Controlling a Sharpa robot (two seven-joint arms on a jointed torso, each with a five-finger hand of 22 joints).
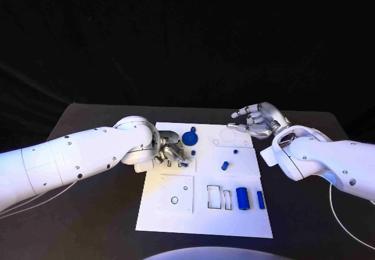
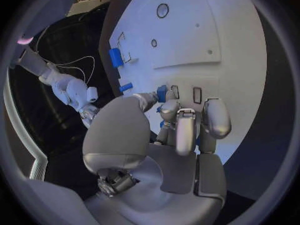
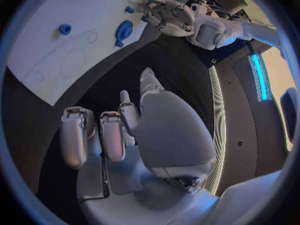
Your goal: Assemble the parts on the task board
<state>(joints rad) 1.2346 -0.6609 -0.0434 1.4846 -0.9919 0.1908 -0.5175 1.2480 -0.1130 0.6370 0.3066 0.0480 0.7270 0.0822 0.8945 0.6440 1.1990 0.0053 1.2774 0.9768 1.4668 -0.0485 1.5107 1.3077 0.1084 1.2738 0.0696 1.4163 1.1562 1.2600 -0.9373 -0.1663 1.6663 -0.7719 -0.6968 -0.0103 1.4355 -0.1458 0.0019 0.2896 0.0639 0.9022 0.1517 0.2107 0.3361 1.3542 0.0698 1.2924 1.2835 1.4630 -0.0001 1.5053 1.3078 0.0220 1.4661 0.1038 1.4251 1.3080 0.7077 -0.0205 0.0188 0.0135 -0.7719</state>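
Task board (image 1: 205, 216): matt white plate. Parts (image 1: 242, 198): smooth blue plastic. Hands (image 1: 173, 151): satin silver, metallic look. Arms (image 1: 78, 157): glossy white shells. Table (image 1: 94, 216): matt black surface.

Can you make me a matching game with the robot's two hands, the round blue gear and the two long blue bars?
Things:
1. left hand
2. right hand
3. round blue gear
4. two long blue bars

Places or states:
A. lying side by side near the task board's front right corner
B. lifted over the black table, off the board's far right corner, fingers apart, holding nothing
C. low over the board, fingers curled around a small blue part
D. on the board's far side, just beyond the left hand

Pairs: 1-C, 2-B, 3-D, 4-A
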